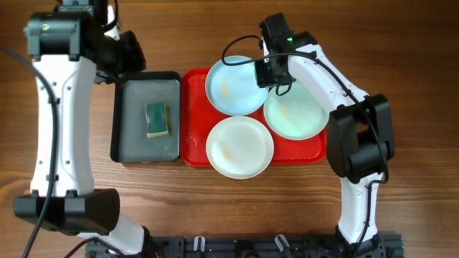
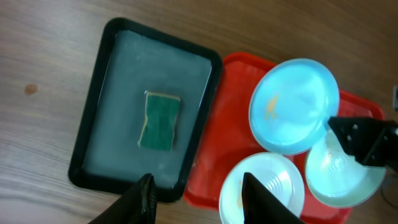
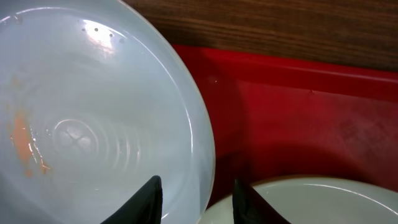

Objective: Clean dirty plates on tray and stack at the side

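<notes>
Three plates lie on the red tray (image 1: 195,147). A pale aqua plate (image 1: 231,87) with an orange smear sits at the back left, and its edge overlaps a second aqua plate (image 1: 295,115) on the right. The white plate (image 1: 239,147) lies at the front. My right gripper (image 3: 198,183) straddles the right rim of the back aqua plate (image 3: 87,124), one finger over its inside and one outside, with a gap showing on each side. My left gripper (image 2: 198,193) hangs open high above the far edge of the black tray (image 2: 93,124), holding nothing.
The black tray (image 1: 129,143) with a grey inside stands left of the red tray. It holds a green and yellow sponge (image 1: 157,119). Bare wooden table (image 1: 215,208) surrounds both trays. The right arm (image 1: 358,136) reaches in over the red tray's right end.
</notes>
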